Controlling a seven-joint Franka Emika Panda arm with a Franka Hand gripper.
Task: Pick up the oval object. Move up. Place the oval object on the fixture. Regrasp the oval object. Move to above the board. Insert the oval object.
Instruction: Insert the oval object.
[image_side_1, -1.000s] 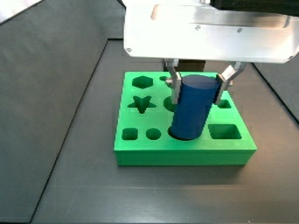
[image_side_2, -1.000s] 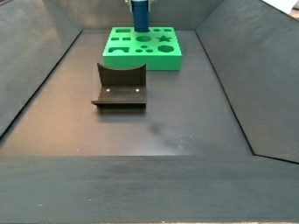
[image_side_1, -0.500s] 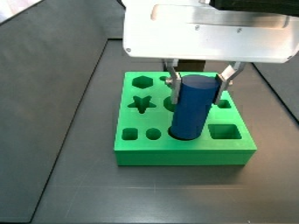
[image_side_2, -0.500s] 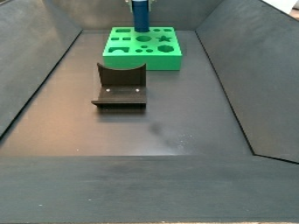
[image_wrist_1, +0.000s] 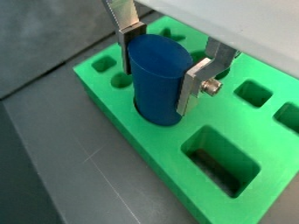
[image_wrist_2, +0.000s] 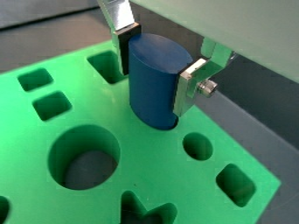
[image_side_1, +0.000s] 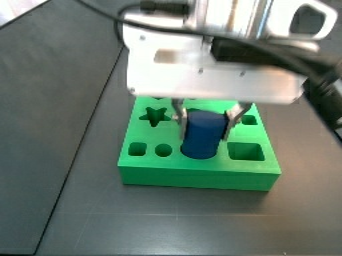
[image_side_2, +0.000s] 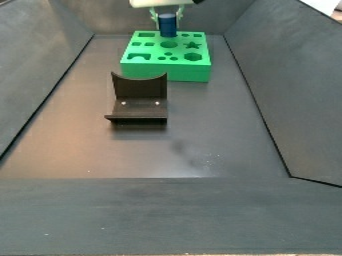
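The blue oval object (image_wrist_1: 156, 74) stands upright with its lower end inside a hole of the green board (image_wrist_1: 271, 138). My gripper (image_wrist_1: 162, 66) is shut on it, and the silver fingers (image_wrist_1: 194, 83) press its two narrow sides. Both wrist views show this grip; the peg (image_wrist_2: 153, 83) stands between the fingers (image_wrist_2: 190, 80) over the board (image_wrist_2: 152, 166). In a side view my gripper (image_side_1: 205, 113) sits low over the board (image_side_1: 201, 176), with the peg (image_side_1: 201, 137) partly sunk in. In a side view the gripper (image_side_2: 167, 12), the peg (image_side_2: 168, 25), the board (image_side_2: 160, 68) and the empty fixture (image_side_2: 138, 97) all show.
The board has open cut-outs around the peg: a rectangular one (image_wrist_1: 218, 159), a large round one (image_wrist_2: 82, 162), a star (image_side_1: 156, 116). Sloped dark walls (image_side_2: 47, 90) enclose the dark floor (image_side_2: 187, 150).
The gripper has moved down with the oval object. The peg stands lower, with less of it above the board than before.
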